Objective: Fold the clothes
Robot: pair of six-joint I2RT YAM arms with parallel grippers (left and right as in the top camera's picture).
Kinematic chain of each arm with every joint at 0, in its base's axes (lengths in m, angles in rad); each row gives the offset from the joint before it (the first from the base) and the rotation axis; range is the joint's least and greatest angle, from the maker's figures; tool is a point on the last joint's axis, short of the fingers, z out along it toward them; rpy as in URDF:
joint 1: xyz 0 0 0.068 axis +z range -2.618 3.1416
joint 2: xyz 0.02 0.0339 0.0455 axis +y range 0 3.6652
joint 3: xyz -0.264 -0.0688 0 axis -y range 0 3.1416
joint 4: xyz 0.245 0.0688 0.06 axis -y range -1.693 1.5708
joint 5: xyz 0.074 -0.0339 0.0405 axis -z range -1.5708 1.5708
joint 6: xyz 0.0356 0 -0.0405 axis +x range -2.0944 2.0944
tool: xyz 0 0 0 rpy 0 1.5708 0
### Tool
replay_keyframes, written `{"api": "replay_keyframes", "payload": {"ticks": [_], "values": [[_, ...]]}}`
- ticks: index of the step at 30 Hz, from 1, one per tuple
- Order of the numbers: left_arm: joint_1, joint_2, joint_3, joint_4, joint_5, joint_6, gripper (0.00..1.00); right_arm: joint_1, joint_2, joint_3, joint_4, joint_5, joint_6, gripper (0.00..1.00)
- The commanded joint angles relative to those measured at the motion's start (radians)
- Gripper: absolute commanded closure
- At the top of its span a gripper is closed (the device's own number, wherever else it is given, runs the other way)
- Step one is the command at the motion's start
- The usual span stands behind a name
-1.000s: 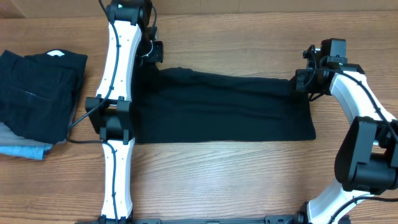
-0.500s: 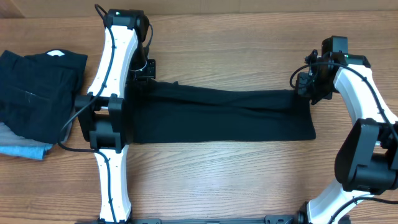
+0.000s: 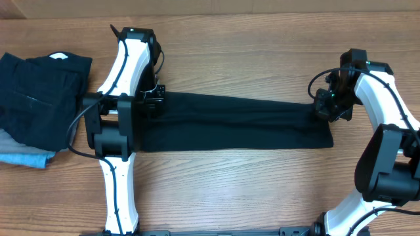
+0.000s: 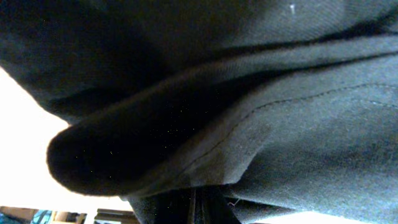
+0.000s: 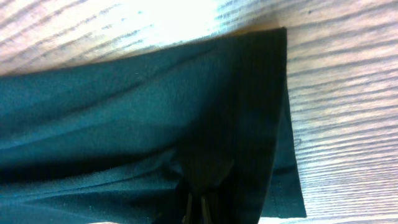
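Folds of the clothes (image 3: 236,121) fill most of the left wrist view.

No legible text or labels anywhere

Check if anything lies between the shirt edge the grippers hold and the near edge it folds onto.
Nothing visible does. The left gripper and right gripper are shut on the far edge of the black T-shirt; only its own fabric lies toward the near hem. The folded pile sits apart, leftward.
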Motion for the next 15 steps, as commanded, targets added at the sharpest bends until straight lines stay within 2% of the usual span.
{"api": "replay_keyframes", "payload": {"ticks": [1,10,15], "values": [[0.011,-0.008,-0.036,-0.005,-0.061,-0.018,0.96,-0.010,-0.029,-0.043,0.015,0.029,0.005,0.96],[0.014,-0.008,-0.129,0.043,-0.060,-0.029,0.95,-0.010,-0.027,-0.190,0.170,0.037,0.004,0.96],[0.014,-0.008,-0.133,0.063,-0.061,-0.029,0.94,-0.010,-0.025,-0.206,0.186,0.037,0.004,0.96]]}}
